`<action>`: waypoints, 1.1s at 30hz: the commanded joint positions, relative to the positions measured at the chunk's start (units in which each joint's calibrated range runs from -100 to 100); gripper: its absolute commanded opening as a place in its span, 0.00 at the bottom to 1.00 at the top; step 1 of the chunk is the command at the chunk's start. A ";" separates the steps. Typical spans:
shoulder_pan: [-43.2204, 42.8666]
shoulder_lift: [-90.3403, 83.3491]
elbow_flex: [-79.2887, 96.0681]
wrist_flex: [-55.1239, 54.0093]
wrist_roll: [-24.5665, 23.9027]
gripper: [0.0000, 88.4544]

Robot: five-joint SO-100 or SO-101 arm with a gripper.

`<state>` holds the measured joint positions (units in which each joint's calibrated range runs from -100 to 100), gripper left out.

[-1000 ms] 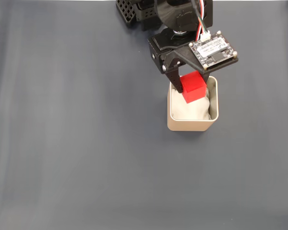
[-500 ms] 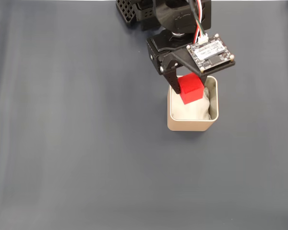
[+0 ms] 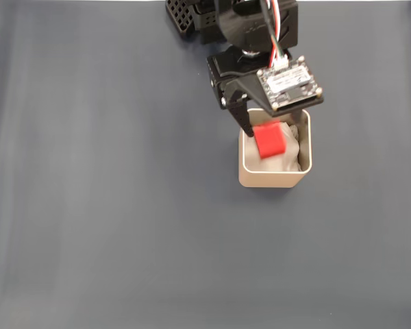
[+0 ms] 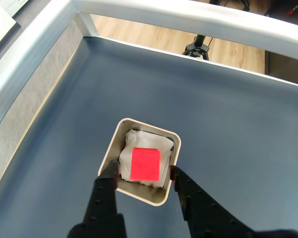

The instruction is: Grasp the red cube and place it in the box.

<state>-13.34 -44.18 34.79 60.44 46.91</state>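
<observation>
The fixed view is looking straight down from high above the dark counter (image 3: 109, 205), taking in most of its surface, with the arm entering from the top edge. The wrist view is riding just behind the gripper (image 4: 143, 174), looking down and forward, close in, toward the counter's far rail (image 4: 188, 15) and wooden floor (image 4: 154, 37) beyond. Both are sharing the box (image 3: 274, 179) (image 4: 111, 144), the red cube (image 3: 269, 140) (image 4: 145, 164) and the surrounding counter.

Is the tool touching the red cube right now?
Apart. The wrist view shows white padding between the red cube and each finger of the tool.
</observation>
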 commanded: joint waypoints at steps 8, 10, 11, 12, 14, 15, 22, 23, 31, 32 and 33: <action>0.88 -1.38 -0.06 -3.36 0.15 0.49; 0.88 -1.38 0.12 -3.52 0.15 0.49; 0.81 -1.38 0.12 -3.52 0.15 0.49; 0.81 -1.38 0.12 -3.52 0.20 0.49; 0.81 -1.38 0.12 -3.69 0.20 0.49; 0.81 -1.38 0.12 -3.69 0.24 0.49; 0.74 -1.38 0.12 -4.02 0.34 0.49; 0.74 -1.38 0.12 -4.02 0.39 0.48; 1.24 -1.90 0.21 -4.02 0.83 0.47; 1.45 -1.99 0.31 -4.02 1.03 0.45; 1.59 -2.25 0.58 -4.02 1.27 0.42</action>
<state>-12.44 -44.36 35.34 57.35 47.55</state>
